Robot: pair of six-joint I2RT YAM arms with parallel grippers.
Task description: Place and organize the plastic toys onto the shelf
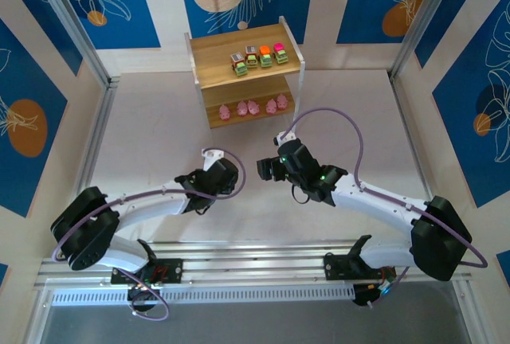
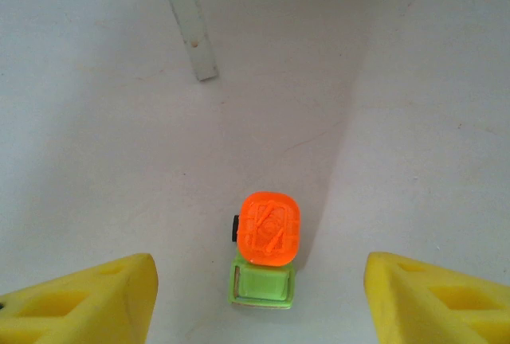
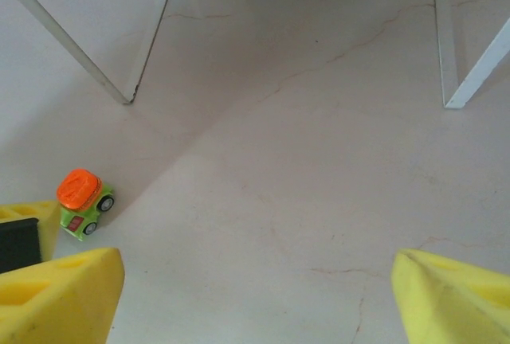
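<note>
**Outstanding item: orange-topped toy car [image 2: 271, 228], on the table [image 1: 159, 121]**

Left gripper [image 2: 260, 280] spread, fingers either side of the car, not touching.
I would centre, lower, then pinch its green sides squarely.
Right gripper [image 3: 256, 280] spread, empty.
Shelf [image 1: 215, 49]: top board, four blocky cars [image 1: 265, 56]; lower board, five pink pigs [image 1: 253, 107].

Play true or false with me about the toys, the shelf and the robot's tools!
1. Four toy cars stand on the top board of the shelf. True.
2. The pink pigs lie on the table. False: they sit in a row on the shelf's lower board.
3. An orange-topped toy car stands on the table between the fingers of the left tool. True.
4. The left tool is squeezing that car. False: its fingers stand wide apart and do not touch it.
5. The right tool holds a pig. False: it is open with nothing in it.
</note>
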